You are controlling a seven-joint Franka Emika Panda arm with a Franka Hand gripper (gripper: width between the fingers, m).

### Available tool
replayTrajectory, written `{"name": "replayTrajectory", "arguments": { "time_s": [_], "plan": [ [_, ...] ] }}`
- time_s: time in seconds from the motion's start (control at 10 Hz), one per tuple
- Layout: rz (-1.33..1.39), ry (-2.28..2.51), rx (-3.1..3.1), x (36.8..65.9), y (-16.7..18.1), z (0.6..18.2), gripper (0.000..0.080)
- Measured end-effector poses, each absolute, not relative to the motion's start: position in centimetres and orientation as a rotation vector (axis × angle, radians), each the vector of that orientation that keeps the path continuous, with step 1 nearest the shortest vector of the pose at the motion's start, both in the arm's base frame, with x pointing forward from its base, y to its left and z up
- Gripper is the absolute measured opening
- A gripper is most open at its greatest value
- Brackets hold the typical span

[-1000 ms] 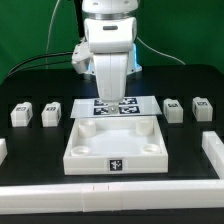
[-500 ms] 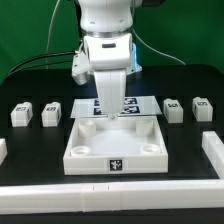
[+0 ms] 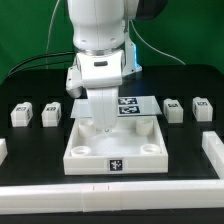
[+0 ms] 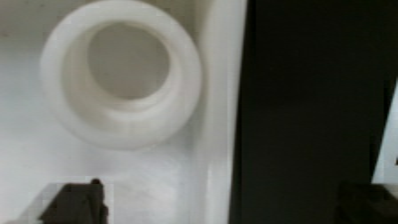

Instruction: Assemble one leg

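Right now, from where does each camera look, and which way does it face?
Exterior view: raised in front of the black table, facing the white robot arm and its end effector above the big white square plastic panel.
Wrist view: on the wrist, looking down closely at a round socket; two dark fingertips show.
Shared: the panel.

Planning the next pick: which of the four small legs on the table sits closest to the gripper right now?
The inner leg of the pair on the exterior view's left. The gripper hangs over the far corner of the panel on that side.
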State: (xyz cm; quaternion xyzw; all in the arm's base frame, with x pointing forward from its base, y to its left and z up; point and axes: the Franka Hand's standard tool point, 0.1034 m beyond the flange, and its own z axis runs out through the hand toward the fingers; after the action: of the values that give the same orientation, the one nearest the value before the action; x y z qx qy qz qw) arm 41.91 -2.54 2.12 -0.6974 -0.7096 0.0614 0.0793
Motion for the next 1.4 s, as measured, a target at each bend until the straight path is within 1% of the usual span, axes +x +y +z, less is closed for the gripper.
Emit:
{"name": "replayTrajectory", "arguments": {
  "time_s": [0.2,0.3,0.4,0.5,0.6,0.7,0.9,1.4],
  "plan": [
    [0.185,-2.125,-2.084,41.69,-2.44,2.25,0.065],
    [0.186,-2.123,-2.085,41.64,-2.49,2.18,0.0533],
    [0.187,-2.122,-2.085,41.6,-2.51,2.14,0.0533],
    [0.188,-2.121,-2.085,41.59,-2.52,2.12,0.0397],
    [0.188,-2.121,-2.085,41.58,-2.52,2.11,0.0198],
    [0.188,-2.121,-2.085,41.58,-2.52,2.11,0.0074],
    [0.187,-2.121,-2.087,41.62,-2.56,2.12,0.006],
    [0.187,-2.121,-2.087,41.62,-2.56,2.13,0.006]
  ]
}}
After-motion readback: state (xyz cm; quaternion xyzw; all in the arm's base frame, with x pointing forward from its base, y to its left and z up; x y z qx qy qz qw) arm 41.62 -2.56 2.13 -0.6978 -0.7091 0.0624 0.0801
